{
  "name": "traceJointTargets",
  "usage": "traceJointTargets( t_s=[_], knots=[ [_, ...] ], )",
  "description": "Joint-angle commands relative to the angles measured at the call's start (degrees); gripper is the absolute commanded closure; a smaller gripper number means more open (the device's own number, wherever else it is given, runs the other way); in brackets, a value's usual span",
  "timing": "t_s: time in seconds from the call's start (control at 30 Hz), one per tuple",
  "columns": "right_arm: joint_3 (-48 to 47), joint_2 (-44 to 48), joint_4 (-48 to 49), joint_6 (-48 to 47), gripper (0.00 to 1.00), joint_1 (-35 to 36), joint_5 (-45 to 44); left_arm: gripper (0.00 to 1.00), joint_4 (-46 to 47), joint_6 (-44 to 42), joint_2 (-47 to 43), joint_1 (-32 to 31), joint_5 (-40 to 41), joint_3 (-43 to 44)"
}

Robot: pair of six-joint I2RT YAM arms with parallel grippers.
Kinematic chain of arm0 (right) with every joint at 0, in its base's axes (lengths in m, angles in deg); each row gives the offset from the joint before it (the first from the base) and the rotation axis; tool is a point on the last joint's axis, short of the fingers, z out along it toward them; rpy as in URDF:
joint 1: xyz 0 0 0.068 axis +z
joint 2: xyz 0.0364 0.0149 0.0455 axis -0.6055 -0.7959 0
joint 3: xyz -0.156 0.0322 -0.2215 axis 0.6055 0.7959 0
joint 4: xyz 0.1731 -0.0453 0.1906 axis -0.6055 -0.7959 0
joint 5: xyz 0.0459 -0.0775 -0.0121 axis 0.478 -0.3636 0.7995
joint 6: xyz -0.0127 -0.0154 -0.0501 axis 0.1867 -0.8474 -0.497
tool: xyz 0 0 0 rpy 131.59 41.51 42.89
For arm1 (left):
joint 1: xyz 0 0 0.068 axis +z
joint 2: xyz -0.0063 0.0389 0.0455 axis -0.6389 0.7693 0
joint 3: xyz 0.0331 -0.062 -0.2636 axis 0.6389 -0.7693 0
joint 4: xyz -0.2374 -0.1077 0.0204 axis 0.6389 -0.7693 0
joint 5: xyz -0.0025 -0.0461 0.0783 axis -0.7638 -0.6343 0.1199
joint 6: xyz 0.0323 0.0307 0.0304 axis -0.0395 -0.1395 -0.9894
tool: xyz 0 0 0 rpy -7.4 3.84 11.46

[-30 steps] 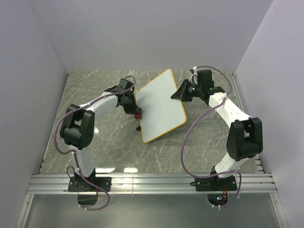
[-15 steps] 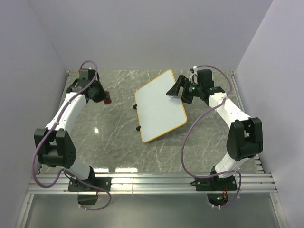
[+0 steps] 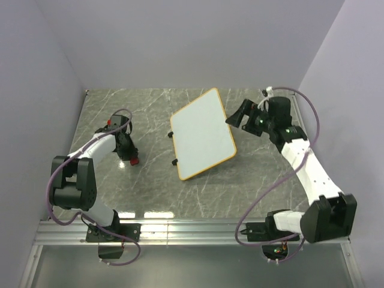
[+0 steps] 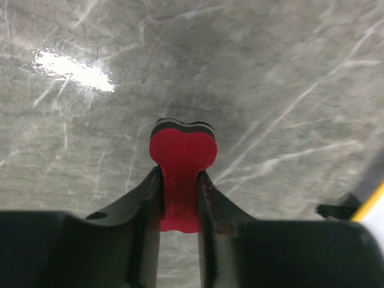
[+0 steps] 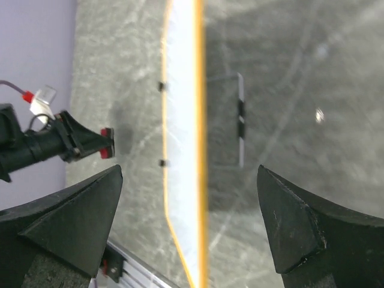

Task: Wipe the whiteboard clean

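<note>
Now, your left gripper [image 4: 180,180] is clamping the red eraser [image 4: 182,157] between its fingers [image 4: 144,192], and the bow-shaped head is sticking out past the tips. It is hanging just over the marble table [image 3: 150,180]. Whether the eraser is touching the stone, you cannot tell.

In the top view that gripper is sitting over the left part of the table, well apart from the whiteboard [image 3: 202,133]. The whiteboard is propped up at a slant near the table's middle, turned at an angle, with an orange rim running all round and its face showing plain white. Two black clips [image 3: 174,161] are sitting on its left edge, the side facing the eraser.

Your right gripper [image 3: 236,117] is hovering just beside the whiteboard's right edge, toward the far end. Its fingers [image 5: 66,222] are spread wide and gripping nothing. The right wrist camera is looking across the whiteboard almost edge-on, toward the left gripper and the eraser beyond.
</note>
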Motion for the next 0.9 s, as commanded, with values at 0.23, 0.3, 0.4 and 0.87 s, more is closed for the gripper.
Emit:
traceJointTargets(
  t_s=[0.23, 0.3, 0.4, 0.87],
  knots=[
    [16.3, 14.8, -2.8, -0.9, 0.0, -1.4, -4.0, 0.06, 2.0, -1.2, -0.3, -0.2, 3.6, -0.8],
    [17.8, 17.1, -3.4, -0.8, 0.0, -1.3, -4.0, 0.01, 0.3, -1.1, -1.3, -0.2, 4.1, 0.0],
    [19.4, 20.1, -4.6, -0.6, 0.0, -1.3, -4.3, 0.01, -1.5, -0.8, -1.5, -0.2, 4.6, 1.7],
    [20.7, 29.4, -12.6, 3.0, 0.0, -1.3, -3.8, 0.01, -5.7, 2.4, -10.4, -2.1, -0.8, 10.5]
  ],
)
